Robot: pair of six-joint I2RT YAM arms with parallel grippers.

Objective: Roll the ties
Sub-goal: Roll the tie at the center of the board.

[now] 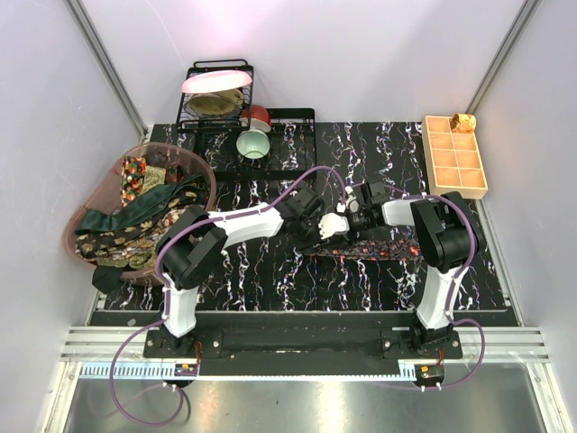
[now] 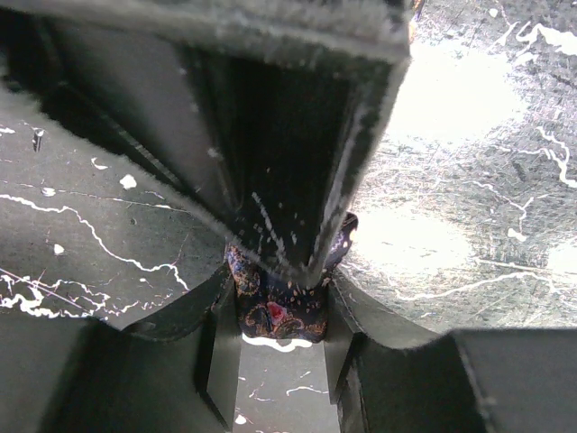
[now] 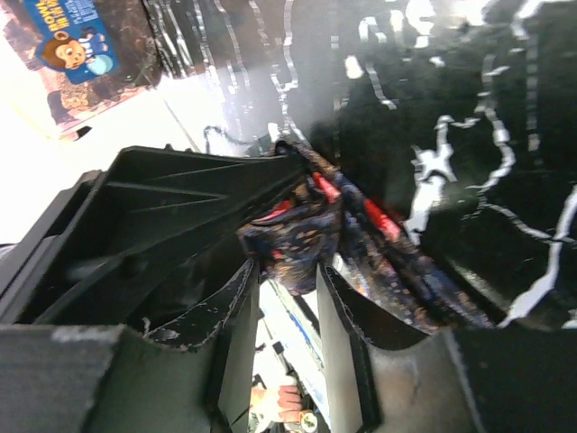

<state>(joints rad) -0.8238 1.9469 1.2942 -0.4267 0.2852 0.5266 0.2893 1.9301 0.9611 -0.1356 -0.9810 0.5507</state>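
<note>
A dark tie [image 1: 383, 247] with red and gold pattern lies across the black marbled mat, right of the middle. Both grippers meet at its left end. My left gripper [image 1: 323, 227] is part open around a bunched end of the tie [image 2: 270, 316], which fills the gap of the left gripper [image 2: 281, 299]. From the opposite side my right gripper [image 1: 348, 218] is closing on the same bunch; in the right wrist view the tie [image 3: 302, 236] sits between the tips of the right gripper [image 3: 288, 271] and trails off to the right. More ties [image 1: 135, 225] are heaped in the pink basket.
The pink basket [image 1: 171, 147] stands at the left edge of the mat. A wire dish rack [image 1: 216, 108] with plates and a green bowl [image 1: 253, 144] are at the back. A tan gridded tray [image 1: 455, 149] lies at the back right.
</note>
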